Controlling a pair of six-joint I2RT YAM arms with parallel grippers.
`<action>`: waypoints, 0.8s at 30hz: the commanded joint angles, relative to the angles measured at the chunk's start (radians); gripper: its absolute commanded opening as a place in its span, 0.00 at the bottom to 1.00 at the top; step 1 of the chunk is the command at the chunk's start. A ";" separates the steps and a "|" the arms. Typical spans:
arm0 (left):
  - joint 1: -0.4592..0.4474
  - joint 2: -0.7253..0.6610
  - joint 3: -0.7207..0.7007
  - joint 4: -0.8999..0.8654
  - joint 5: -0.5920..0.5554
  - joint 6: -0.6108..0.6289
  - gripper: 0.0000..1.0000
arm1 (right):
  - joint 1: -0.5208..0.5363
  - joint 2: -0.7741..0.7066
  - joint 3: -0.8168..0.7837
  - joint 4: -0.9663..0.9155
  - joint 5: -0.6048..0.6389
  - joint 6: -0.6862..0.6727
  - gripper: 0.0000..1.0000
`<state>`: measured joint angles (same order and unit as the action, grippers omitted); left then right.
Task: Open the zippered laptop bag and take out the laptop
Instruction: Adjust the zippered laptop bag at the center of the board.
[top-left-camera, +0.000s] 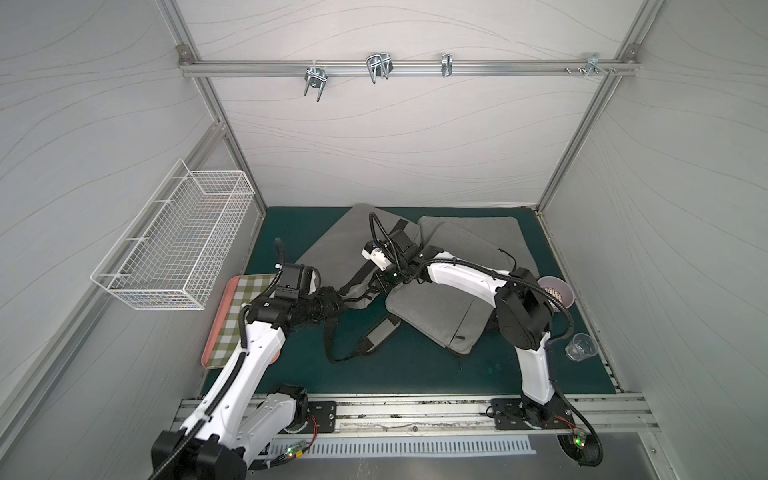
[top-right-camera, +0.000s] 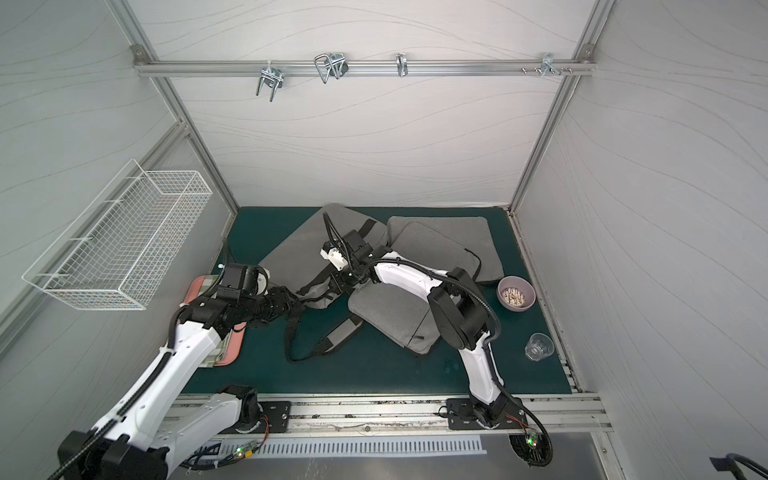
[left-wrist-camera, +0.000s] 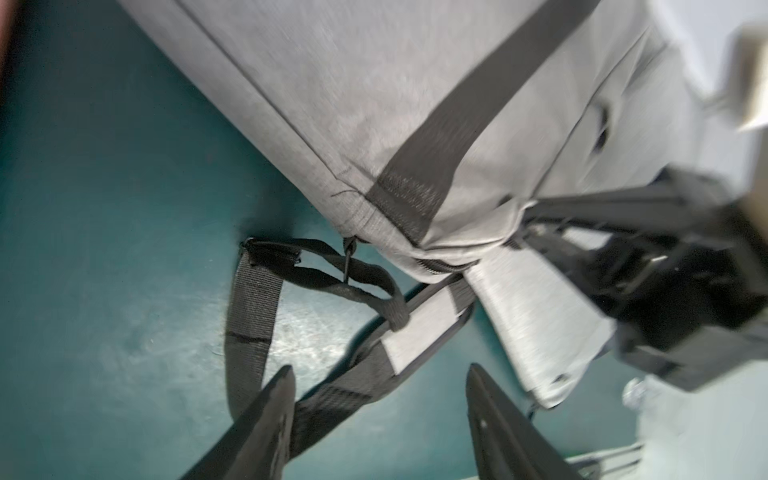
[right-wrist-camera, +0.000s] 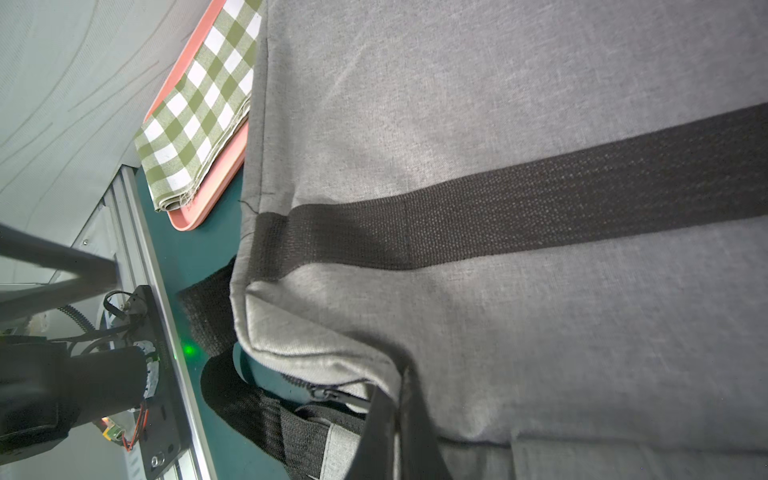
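The grey zippered laptop bag (top-left-camera: 328, 249) (top-right-camera: 297, 249) lies at the back left of the green mat, with a black webbing band across it (right-wrist-camera: 540, 199). My right gripper (top-left-camera: 380, 282) (right-wrist-camera: 401, 374) sits at the bag's near corner. Its fingers are shut together where the zipper pull (right-wrist-camera: 345, 399) runs in from the slider. My left gripper (top-left-camera: 347, 300) (left-wrist-camera: 380, 374) hovers just left of that corner, open. A loose black shoulder strap (left-wrist-camera: 332, 399) lies on the mat beside one finger (left-wrist-camera: 278, 399), not gripped. The bag's zipper line (left-wrist-camera: 436, 266) shows at the corner. The laptop is hidden.
Another grey bag (top-left-camera: 440, 320) lies under the right arm, and more grey sleeves (top-left-camera: 478, 232) lie at the back right. A pink tray (top-left-camera: 208, 357) with a checked cloth sits at the left. A bowl (top-left-camera: 559, 291) and a glass (top-left-camera: 579, 347) stand at the right. A wire basket (top-left-camera: 178, 249) hangs on the left wall.
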<state>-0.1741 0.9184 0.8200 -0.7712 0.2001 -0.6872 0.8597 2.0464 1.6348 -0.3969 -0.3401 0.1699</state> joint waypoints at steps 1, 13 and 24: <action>-0.029 -0.053 0.024 0.008 -0.079 -0.259 0.71 | 0.013 -0.072 0.002 0.048 0.010 0.035 0.00; -0.096 0.112 -0.003 0.261 -0.041 -0.654 0.75 | 0.044 -0.091 -0.009 0.084 0.010 0.034 0.00; -0.008 0.229 -0.059 0.370 -0.027 -0.733 0.61 | 0.069 -0.127 -0.067 0.145 -0.008 0.029 0.00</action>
<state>-0.2043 1.1229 0.7570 -0.4637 0.1577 -1.3781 0.9066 1.9957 1.5654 -0.3191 -0.3149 0.1871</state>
